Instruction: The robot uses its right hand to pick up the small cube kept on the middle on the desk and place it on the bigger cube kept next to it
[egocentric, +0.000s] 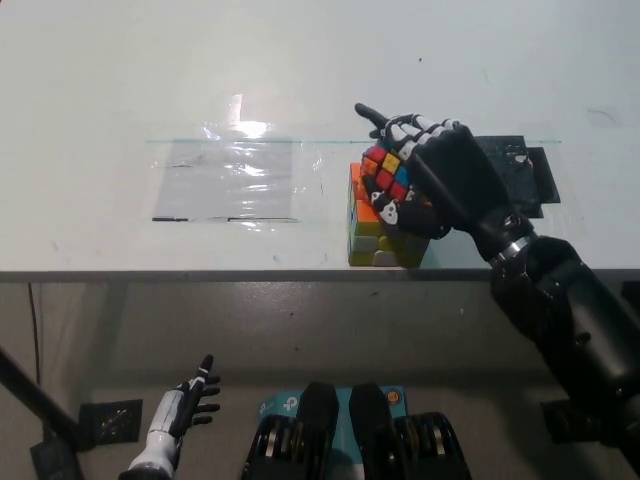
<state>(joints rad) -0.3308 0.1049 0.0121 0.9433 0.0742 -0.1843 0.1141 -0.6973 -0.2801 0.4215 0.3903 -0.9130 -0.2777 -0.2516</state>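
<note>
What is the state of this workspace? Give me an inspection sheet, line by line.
Surface: pale desk, with a clear plastic sheet taped flat left of centre.
Job's things: small cube held over the bigger cube, which stands near the desk's front edge; contact between them cannot be told.
Clutter: black flat piece on the desk behind the right arm.
Hands: right hand opening around the small cube; left hand rests below the desk edge, fingers apart, holding nothing.
Cables: one thin dark line below the desk at far left.
Surroundings: floor below the desk, with dark floor markers.
</note>
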